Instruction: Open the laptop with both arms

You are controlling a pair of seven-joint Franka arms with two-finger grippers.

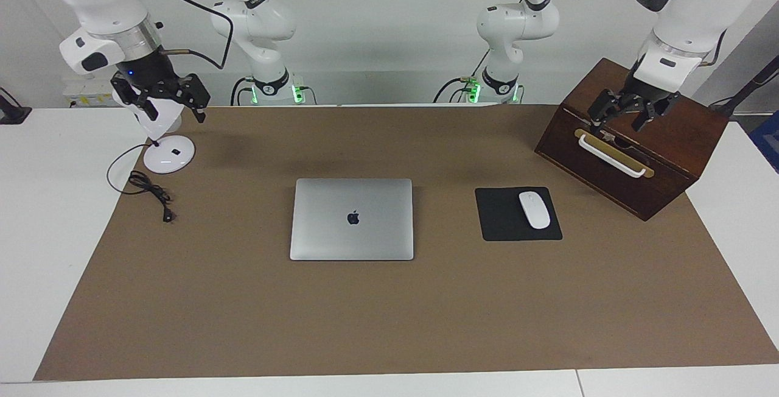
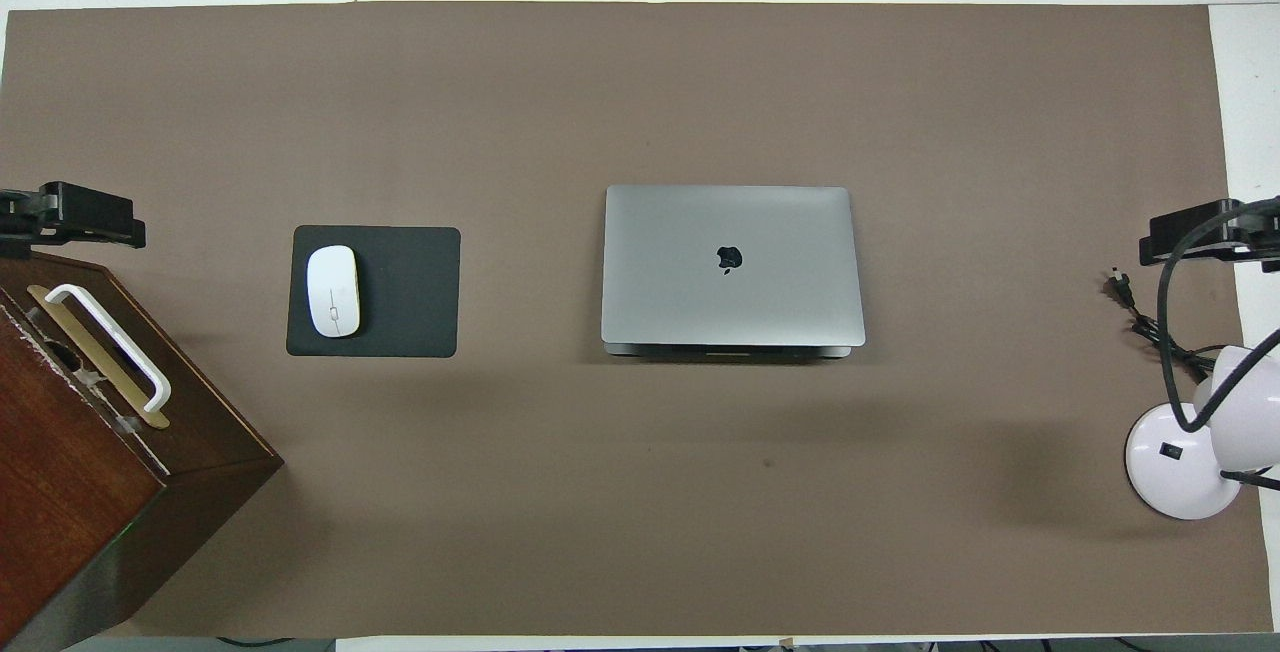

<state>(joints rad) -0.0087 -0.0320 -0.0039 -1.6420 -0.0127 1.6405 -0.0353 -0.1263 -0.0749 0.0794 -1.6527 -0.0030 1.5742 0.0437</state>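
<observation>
Laptop (image 1: 352, 219) shut, table centre | left tool (image 1: 627, 111) wide open, empty, over wooden box (image 1: 633, 141) at 2 o'clock | right tool (image 1: 161, 95) over lamp (image 1: 168, 154) at 10 o'clock, grip unreadable | risk: thin lid edge slips, base lifts unless pinned.

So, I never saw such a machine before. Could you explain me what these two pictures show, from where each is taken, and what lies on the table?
These are two white robot arms at a table, each ending in a black two-finger gripper. One picture looks at the robots from across the table; the other looks down from above them.

On the brown mat lies the laptop, closed. Beside it is a white mouse on a black mouse pad, then a wooden box. A white desk lamp stands at the right arm's end.

The left gripper hangs open over the box; the right gripper hangs over the lamp. Neither holds anything.
</observation>
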